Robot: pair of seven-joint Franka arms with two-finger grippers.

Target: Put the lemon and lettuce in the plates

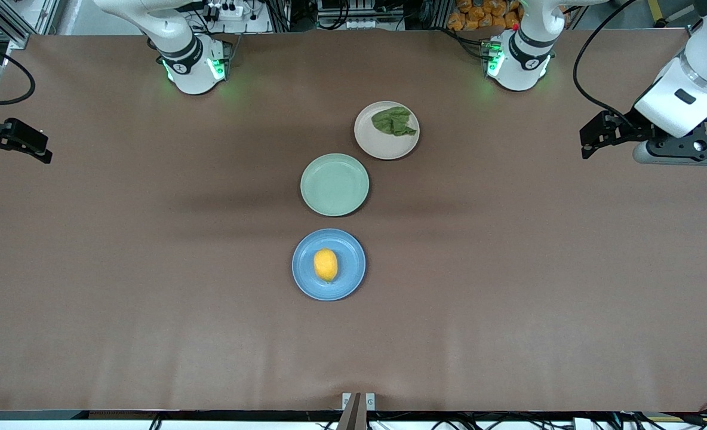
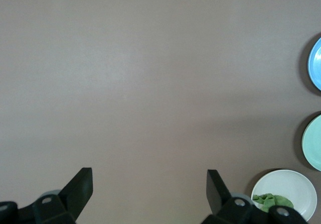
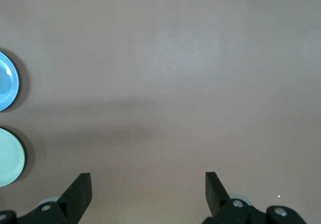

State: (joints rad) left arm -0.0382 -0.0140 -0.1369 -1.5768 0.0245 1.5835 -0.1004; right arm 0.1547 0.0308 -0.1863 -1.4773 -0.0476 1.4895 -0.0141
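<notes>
The yellow-orange lemon [image 1: 325,264] lies in the blue plate [image 1: 352,263], the plate nearest the front camera. The dark-green lettuce [image 1: 394,121] lies in the beige-pink plate [image 1: 377,144], nearest the robots' bases. My left gripper [image 1: 592,138] hangs open and empty over bare table at the left arm's end. My right gripper [image 1: 13,146] hangs open and empty at the right arm's end. The left wrist view shows open fingers [image 2: 149,173] with the lettuce [image 2: 272,202], its plate [image 2: 296,184] and the blue plate [image 2: 316,63]. The right wrist view shows open fingers [image 3: 147,176] and the blue plate [image 3: 7,81].
A pale mint-green plate [image 1: 334,184] with nothing in it sits between the two other plates, also seen as the mint plate [image 2: 313,143] and the mint plate [image 3: 10,156] from the wrists. Brown table [image 1: 150,269] spreads wide on both sides of the plates.
</notes>
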